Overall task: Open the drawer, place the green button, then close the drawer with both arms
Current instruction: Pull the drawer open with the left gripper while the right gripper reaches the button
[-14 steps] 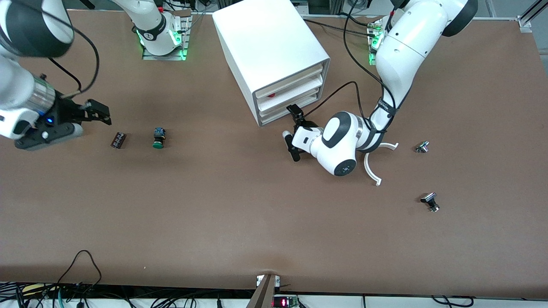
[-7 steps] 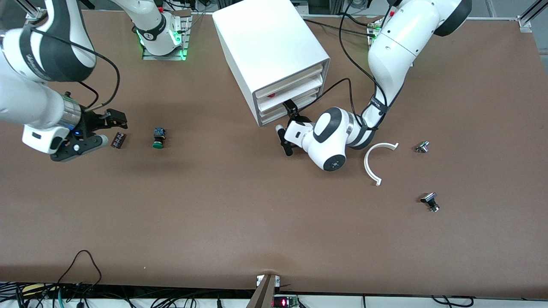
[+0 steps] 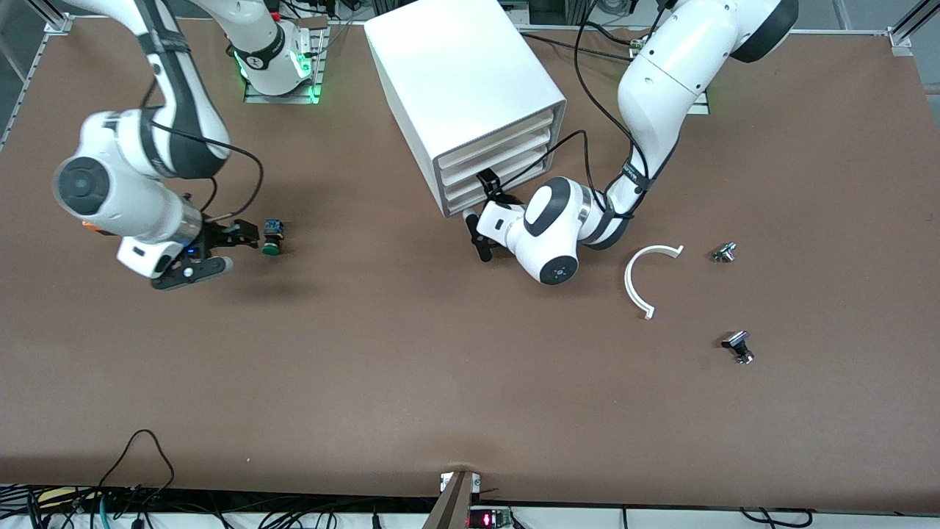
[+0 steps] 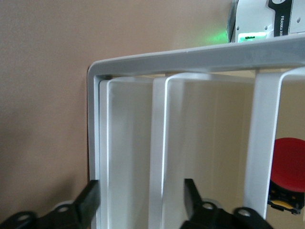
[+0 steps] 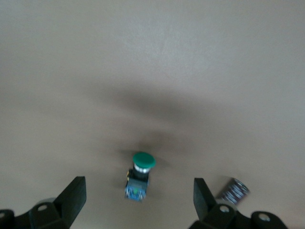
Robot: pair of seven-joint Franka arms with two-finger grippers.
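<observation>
Low at the cabinet's front, left gripper (image 3: 481,217), black fingers (image 4: 90,198) spread wide, pressed up to the bottommost drawer (image 3: 499,187) at the corner toward the right arm's end of the table. Seen from the left wrist: one finger outside the cabinet (image 3: 463,95) wall, the other in front of the drawer faces. Smooth white plastic all round, thin rounded rims, three shallow drawers stacked, all closed. Through the open front, a round red cap (image 4: 288,164) on a dark body with a yellow patch.

Over by the right arm's end, right gripper (image 3: 235,242), jaws parted and holding nothing, hovering well above the button (image 3: 272,239). Button lying on its side on the table (image 3: 411,382): glossy round green cap, black body, blue end. Nearby in the right wrist view, a small dark ribbed cylinder (image 5: 233,191).

Matte brown tabletop, broad and flat. Toward the left arm's end, a thin white curved strip (image 3: 642,275) and two small silver-and-black metal parts (image 3: 725,252) (image 3: 738,345). Cables along the table's near edge.

Left arm (image 3: 661,88) bent steeply down from its base, wrist folded level toward the cabinet. Right arm (image 3: 147,147) arched out, forearm angled down.
</observation>
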